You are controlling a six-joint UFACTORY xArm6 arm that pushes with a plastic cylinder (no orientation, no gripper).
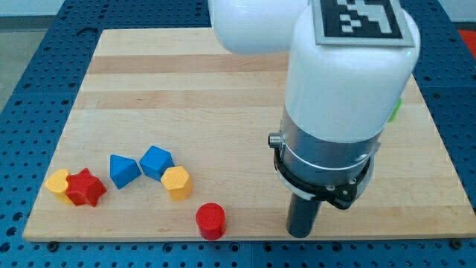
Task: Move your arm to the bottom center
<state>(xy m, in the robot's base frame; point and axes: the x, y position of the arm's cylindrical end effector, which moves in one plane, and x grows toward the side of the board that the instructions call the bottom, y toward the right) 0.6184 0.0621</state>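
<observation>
My tip (300, 234) rests on the wooden board (186, 89) near its bottom edge, a little right of the centre. The white arm (346, 82) above it fills the view's upper right. A red cylinder (210, 220) stands well to the left of the tip, near the bottom edge. A yellow hexagonal block (177, 182) lies up and left of the cylinder.
Two blue blocks (123, 170) (156, 161) lie left of the yellow hexagon. A red star block (85, 187) touches a yellow block (57, 182) at the far left. A green block (396, 109) peeks out at the arm's right side. The board sits on a blue pegged table (30, 59).
</observation>
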